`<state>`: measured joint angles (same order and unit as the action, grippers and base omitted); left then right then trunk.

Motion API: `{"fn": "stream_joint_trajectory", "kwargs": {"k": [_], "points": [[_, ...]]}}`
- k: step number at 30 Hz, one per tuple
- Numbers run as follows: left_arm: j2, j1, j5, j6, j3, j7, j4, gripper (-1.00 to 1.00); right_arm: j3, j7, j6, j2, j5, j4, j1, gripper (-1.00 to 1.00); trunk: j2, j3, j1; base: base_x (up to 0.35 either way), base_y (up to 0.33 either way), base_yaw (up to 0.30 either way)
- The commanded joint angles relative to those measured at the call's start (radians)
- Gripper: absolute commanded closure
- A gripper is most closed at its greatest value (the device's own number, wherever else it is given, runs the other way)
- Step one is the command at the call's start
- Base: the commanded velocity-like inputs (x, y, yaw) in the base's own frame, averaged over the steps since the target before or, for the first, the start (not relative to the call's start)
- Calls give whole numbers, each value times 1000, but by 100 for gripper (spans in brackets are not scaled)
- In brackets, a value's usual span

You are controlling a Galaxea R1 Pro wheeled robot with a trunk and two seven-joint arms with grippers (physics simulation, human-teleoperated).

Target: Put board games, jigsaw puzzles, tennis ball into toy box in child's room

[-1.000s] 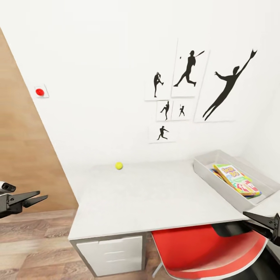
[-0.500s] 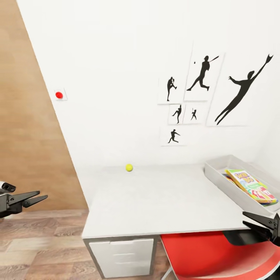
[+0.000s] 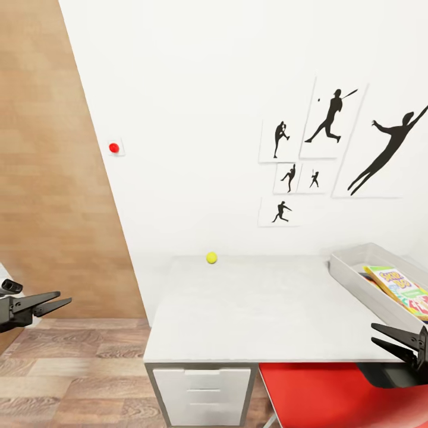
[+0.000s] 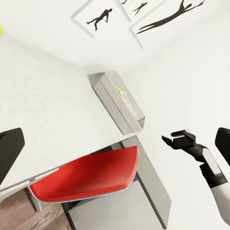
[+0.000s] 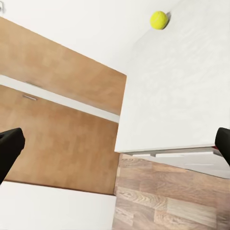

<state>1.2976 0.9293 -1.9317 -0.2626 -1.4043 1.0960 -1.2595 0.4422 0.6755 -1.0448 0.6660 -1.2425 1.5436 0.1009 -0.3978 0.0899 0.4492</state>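
Note:
The tennis ball (image 3: 211, 257) (image 5: 159, 19) lies alone near the back edge of the white table (image 3: 261, 309), by the wall. At the table's right end stands the grey toy box (image 3: 352, 274) (image 4: 111, 98), and in it lies a colourful Skip-Bo board game (image 3: 403, 288). My left gripper (image 3: 63, 300) hangs open and empty over the wooden floor, left of the table. Beyond the table's front right corner, my right gripper (image 3: 375, 334) is open and empty too. The bed is out of view.
A red chair (image 3: 324, 395) is tucked under the table's front right, beside a white drawer unit (image 3: 202, 389). A wood-panelled wall (image 3: 53, 178) rises at the left. Black silhouette pictures (image 3: 330, 119) and a red button (image 3: 113, 147) hang on the white wall.
The whole picture has slid to the right, so the camera has turned left. The ball, table and toy box keep their places relative to each other. Both grippers stay open.

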Motion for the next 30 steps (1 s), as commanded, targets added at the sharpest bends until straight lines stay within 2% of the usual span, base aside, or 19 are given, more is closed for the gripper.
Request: {"fn": "stream_joint_trajectory", "kwargs": {"k": [1,8,13,15,19,21,24,25,26,28,29,30], "points": [[0,6,-10,-10,-8,2,0,-100,1,6,-2,0,4,1,0,-100,-2,2,1,0,2,8],[-1,6,-10,-11,-8,1,0,-100,0,5,-2,0,5,3,0,-100,-2,2,1,0,1,3],[-14,6,-10,-12,-8,2,5,-100,-3,-6,0,0,5,18,0,-100,-2,2,1,0,96,0],[-19,6,-10,-12,-8,2,10,-100,-8,-25,2,-1,5,30,0,-100,-2,2,1,0,69,0],[-26,6,-10,-12,-8,2,18,-100,-21,-121,5,7,-3,39,-11,-100,-2,2,1,0,25,0],[-29,6,-10,-12,-8,3,20,-100,-25,-188,0,13,-15,41,-70,-100,-2,2,1,0,8,0],[-31,6,-10,-12,-8,3,21,-100,-42,-233,-2,14,-28,42,-177,-100,-2,2,1,0,37,0],[-31,6,-9,-12,-8,3,21,-100,-71,-257,-2,13,-31,42,-232,-100,-2,2,1,0,95,0],[-31,6,-9,-12,-8,3,21,-100,-91,-272,-2,12,-32,42,-259,-100,-2,2,1,0,109,0],[-33,6,-9,-12,-8,2,21,-100,-187,-350,-2,8,-44,41,-372,-100,-2,2,1,0,94,0],[-34,6,-9,-12,-7,2,21,-100,-213,-376,-2,6,-49,39,-403,-100,-2,2,1,0,61,0],[-34,6,-9,-12,-8,2,21,-100,-265,-435,-2,2,-64,34,-465,-100,-2,2,1,0,39,0]]}}
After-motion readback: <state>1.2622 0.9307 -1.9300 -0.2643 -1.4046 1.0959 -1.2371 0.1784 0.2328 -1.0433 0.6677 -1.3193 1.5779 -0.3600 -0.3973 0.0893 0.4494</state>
